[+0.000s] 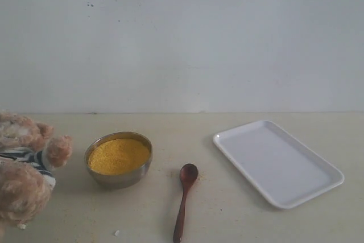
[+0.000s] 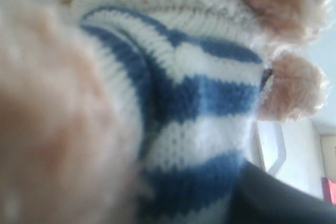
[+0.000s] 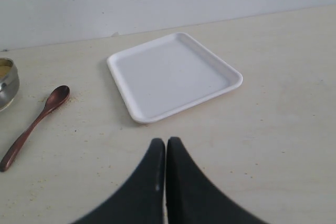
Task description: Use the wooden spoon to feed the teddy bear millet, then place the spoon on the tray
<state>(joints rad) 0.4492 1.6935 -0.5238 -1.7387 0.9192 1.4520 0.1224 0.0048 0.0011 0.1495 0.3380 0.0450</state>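
Note:
The teddy bear [image 1: 25, 169] shows at the far left edge of the table in its navy-and-white striped shirt. Its body [image 2: 199, 93] fills the left wrist view. My left gripper [image 2: 178, 182] is shut on it, with one dark finger [image 2: 278, 198] pressed against the bunched shirt and the other hidden by fur. The millet [image 1: 118, 156] fills a steel bowl [image 1: 99, 174]. The wooden spoon [image 1: 185, 197] lies on the table right of the bowl, bowl end pointing away. The tray [image 1: 278, 160] lies empty further right. My right gripper [image 3: 166, 141] hangs shut and empty over the table in front of the tray [image 3: 173, 74], the spoon [image 3: 37, 121] off to one side.
A plain pale wall stands behind the table. Stray grains lie around the spoon's bowl end. A small white crumb [image 1: 116, 233] lies near the front edge. The steel bowl's rim [image 3: 6, 80] shows at the edge of the right wrist view.

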